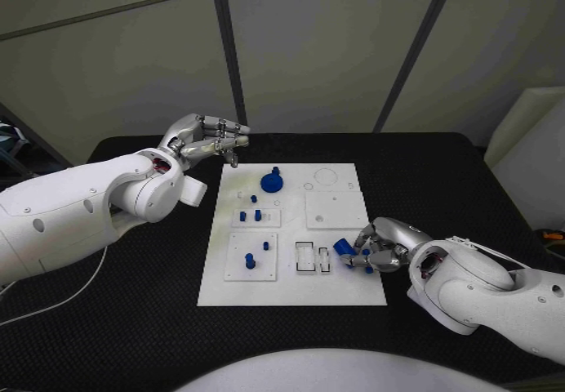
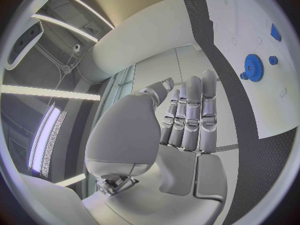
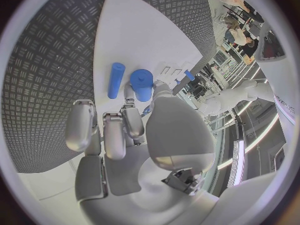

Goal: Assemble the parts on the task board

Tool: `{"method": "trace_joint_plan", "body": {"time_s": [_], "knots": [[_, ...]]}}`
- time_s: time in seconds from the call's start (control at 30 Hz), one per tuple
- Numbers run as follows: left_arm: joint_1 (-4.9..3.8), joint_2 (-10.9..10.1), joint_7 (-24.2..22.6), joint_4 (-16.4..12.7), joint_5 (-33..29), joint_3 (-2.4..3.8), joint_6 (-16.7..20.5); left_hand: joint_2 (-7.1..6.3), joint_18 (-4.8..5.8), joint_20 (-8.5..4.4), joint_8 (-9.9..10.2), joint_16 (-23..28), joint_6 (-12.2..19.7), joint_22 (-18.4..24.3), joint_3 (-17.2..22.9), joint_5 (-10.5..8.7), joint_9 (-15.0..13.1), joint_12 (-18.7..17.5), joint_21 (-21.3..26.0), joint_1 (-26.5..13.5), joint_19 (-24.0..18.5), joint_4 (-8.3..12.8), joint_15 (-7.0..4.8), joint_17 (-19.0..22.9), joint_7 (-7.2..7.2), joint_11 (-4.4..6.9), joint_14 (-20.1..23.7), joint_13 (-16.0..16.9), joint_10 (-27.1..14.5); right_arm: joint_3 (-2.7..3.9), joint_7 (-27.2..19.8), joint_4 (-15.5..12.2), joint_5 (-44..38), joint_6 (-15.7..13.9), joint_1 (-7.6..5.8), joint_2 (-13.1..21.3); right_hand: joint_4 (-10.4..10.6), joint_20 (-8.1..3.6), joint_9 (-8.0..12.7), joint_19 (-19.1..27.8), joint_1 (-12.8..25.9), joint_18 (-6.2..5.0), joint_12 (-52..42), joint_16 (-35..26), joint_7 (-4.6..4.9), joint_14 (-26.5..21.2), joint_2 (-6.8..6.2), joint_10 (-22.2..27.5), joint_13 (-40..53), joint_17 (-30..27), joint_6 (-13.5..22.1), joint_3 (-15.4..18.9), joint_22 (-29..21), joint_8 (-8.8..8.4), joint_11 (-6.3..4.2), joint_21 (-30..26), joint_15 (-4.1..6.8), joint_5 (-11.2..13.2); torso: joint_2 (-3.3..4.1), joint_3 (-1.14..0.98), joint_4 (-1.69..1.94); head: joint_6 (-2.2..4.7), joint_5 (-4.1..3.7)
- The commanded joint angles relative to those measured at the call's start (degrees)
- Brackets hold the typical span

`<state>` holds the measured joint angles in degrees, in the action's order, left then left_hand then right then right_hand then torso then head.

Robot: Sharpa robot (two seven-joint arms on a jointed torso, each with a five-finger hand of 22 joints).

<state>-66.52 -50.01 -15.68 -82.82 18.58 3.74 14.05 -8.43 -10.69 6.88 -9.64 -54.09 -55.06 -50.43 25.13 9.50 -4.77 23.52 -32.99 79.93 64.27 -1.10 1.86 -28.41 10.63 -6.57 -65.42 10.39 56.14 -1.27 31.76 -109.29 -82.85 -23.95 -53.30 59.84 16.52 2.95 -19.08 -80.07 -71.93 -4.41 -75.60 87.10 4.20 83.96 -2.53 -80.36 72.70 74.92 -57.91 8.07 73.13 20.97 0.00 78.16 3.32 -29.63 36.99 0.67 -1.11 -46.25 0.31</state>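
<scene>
Partly assembled: the right hand [image 1: 379,245] is at the board's [image 1: 295,290] near right edge, working blue parts.

Already several blue parts stand in the board's fixtures: a gear [image 1: 272,181] near the far middle, pegs [image 1: 250,216] in the small block left of centre, and more pegs [image 1: 250,260] in the near left block. By this showing the task is about midway. Two slots [image 1: 313,256] in the near middle look unfilled, as do the outlines on the far right plate. The right hand's fingers curl round a short blue cylinder [image 3: 142,84], seemingly gripping it, with a thinner blue rod [image 3: 115,80] lying just beside on the board. The left hand [image 1: 210,139] hovers off the far left corner, fingers loosely bent, holding nothing.
</scene>
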Motion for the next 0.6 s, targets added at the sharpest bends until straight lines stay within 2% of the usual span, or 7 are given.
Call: {"method": "trace_joint_plan", "body": {"time_s": [0.03,0.2,0.33,0.43,0.6], "knots": [[-0.05,0.10,-0.63,0.01,-0.09,0.01,-0.60,0.34,0.23,0.28,-0.39,0.12,0.33,0.08,-0.35,-0.02,0.03,0.25,0.22,-0.30,-0.11,0.01,-0.08,0.09,-0.12,0.05,0.37,0.07,-0.52,0.03,-1.33,-1.40,3.42,-5.01,-0.06,0.37,-0.16,-0.12,-0.45,-0.27,-0.53,0.60,-0.43,0.31,0.02,4.92,0.37,-0.32,0.19,9.72,-0.49,0.13,0.20,0.28,-0.08,0.28,0.36,-0.45,-0.02,0.07,0.04,0.07,-0.11],[-0.05,0.28,-0.62,0.05,-0.09,0.01,-0.68,0.34,0.23,0.28,-0.39,0.12,0.33,0.08,-0.35,-0.02,0.03,0.25,0.22,-0.30,-0.11,0.01,-0.08,0.09,-0.12,0.05,0.37,0.07,-0.52,0.07,-2.19,-3.01,5.29,-8.12,-0.09,0.66,-0.08,-0.21,-0.79,-0.31,-0.64,0.61,-0.37,0.36,-0.06,4.94,0.61,-0.41,0.29,9.82,-0.52,0.23,0.27,0.39,-0.17,0.33,0.44,-1.17,-0.01,0.07,0.11,0.32,-0.08],[-0.05,0.34,-0.64,0.10,-0.09,0.01,-0.68,0.44,0.22,0.29,-0.45,0.09,0.35,0.15,-0.45,0.01,0.03,0.40,0.32,-0.40,-0.07,-0.06,-0.08,0.14,-0.12,0.06,0.37,0.09,-0.61,0.12,-2.58,-3.67,6.25,-9.11,-0.12,0.44,-0.02,-0.25,-0.94,-0.33,-0.55,0.62,-0.28,0.36,-0.07,4.94,0.67,-0.39,0.27,9.83,-0.46,0.34,0.31,0.40,-0.18,0.35,0.47,-1.59,0.00,0.06,0.02,0.26,0.19],[-0.05,0.38,-0.65,0.11,-0.09,0.01,-0.67,0.44,0.22,0.29,-0.45,0.09,0.35,0.15,-0.45,0.01,0.03,0.40,0.32,-0.40,-0.07,-0.06,-0.08,0.14,-0.12,0.06,0.37,0.09,-0.61,0.15,-2.70,-3.70,7.06,-8.29,-0.14,-0.46,0.00,-0.26,-1.00,-0.34,-0.52,0.63,-0.27,0.36,-0.08,4.94,0.71,-0.41,0.31,9.83,-0.45,0.38,0.33,0.41,-0.19,0.37,0.48,-1.75,0.04,0.13,0.01,0.29,0.25],[-0.05,0.56,-0.67,0.13,-0.09,0.01,-0.68,0.44,0.22,0.29,-0.45,0.09,0.35,0.15,-0.45,0.01,0.03,0.40,0.32,-0.40,-0.07,-0.06,-0.08,0.14,-0.12,0.06,0.37,0.09,-0.61,0.17,-2.41,-2.70,8.12,-5.44,-0.16,-2.95,0.10,-0.28,-1.17,-0.26,-0.15,0.61,-0.07,0.28,-0.05,4.91,0.72,-0.34,0.18,9.67,-0.40,0.64,0.23,0.41,-0.17,0.29,0.48,-1.67,0.04,0.09,0.10,0.28,0.36]]}}
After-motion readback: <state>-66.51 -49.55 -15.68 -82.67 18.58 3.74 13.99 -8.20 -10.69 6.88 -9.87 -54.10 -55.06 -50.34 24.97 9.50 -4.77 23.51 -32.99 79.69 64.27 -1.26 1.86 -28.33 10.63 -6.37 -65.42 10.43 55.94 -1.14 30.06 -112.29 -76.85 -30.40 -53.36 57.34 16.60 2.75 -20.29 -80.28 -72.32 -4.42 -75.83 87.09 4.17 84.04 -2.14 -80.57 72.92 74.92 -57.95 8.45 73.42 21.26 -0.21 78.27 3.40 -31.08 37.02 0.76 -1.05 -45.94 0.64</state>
